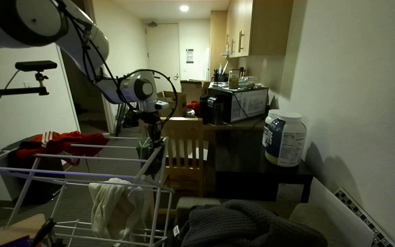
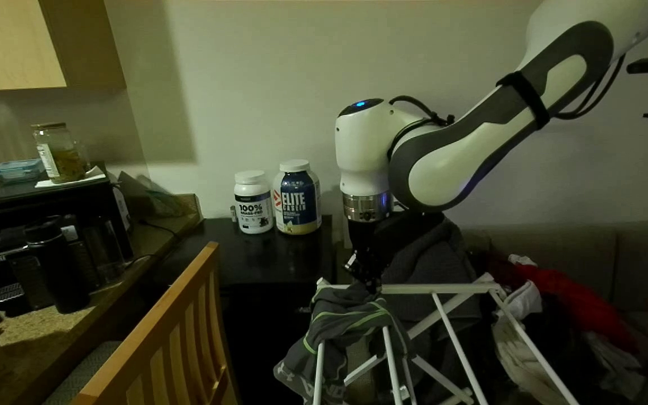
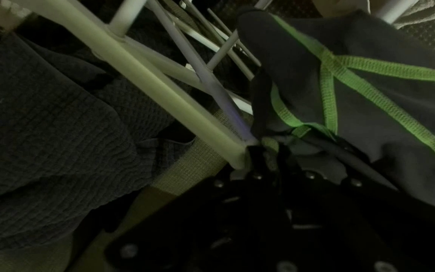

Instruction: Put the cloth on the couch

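The cloth is dark grey with bright green seams. It hangs over the end of the white drying rack (image 1: 91,158) and shows in both exterior views (image 1: 144,148) (image 2: 338,322) and large in the wrist view (image 3: 376,102). My gripper (image 3: 264,155) points down at the rack's corner, its fingertips close together with a fold of the cloth between them. It also shows in both exterior views (image 1: 155,140) (image 2: 372,284). The couch (image 2: 571,253) stands beside the rack along the wall; part of its seat shows in the wrist view (image 3: 193,166).
A dark grey blanket (image 1: 249,223) lies heaped on the couch. A red garment (image 1: 70,140) and a whitish cloth (image 1: 106,202) hang on the rack. A wooden chair (image 1: 183,137) stands behind the rack. White tubs (image 2: 297,197) stand on a black cabinet (image 2: 217,259).
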Action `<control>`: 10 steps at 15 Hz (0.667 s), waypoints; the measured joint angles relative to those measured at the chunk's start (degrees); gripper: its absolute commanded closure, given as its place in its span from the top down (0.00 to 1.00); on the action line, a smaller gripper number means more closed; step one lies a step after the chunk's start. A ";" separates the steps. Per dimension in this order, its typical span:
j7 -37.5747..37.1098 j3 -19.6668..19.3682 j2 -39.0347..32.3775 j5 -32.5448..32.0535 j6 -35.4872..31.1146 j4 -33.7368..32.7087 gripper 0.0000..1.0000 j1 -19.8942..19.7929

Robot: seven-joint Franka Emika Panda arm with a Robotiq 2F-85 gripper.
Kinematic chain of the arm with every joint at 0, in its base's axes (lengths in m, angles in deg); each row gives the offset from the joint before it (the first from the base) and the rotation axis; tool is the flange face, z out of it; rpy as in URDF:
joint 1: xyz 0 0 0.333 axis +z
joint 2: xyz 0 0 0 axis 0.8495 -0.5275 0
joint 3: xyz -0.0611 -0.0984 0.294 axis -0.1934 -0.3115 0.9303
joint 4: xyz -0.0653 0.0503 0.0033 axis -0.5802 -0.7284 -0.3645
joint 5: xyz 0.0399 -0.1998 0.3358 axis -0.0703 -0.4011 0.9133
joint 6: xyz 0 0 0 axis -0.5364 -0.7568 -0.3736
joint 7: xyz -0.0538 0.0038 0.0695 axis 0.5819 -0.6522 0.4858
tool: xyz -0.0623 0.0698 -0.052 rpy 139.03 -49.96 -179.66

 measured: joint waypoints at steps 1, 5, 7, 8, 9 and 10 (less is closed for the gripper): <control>0.00 0.09 -0.01 0.00 -0.02 -0.01 0.00 0.01; 0.08 0.42 0.03 0.10 -0.03 -0.10 0.01 -0.04; 0.40 0.45 0.38 0.29 -0.02 -0.69 0.01 -0.48; 0.72 0.44 0.80 0.41 0.01 -1.09 0.01 -0.97; 1.41 0.44 1.45 0.63 0.11 -1.42 0.01 -1.71; 2.34 0.40 2.29 0.73 0.30 -1.60 0.01 -2.58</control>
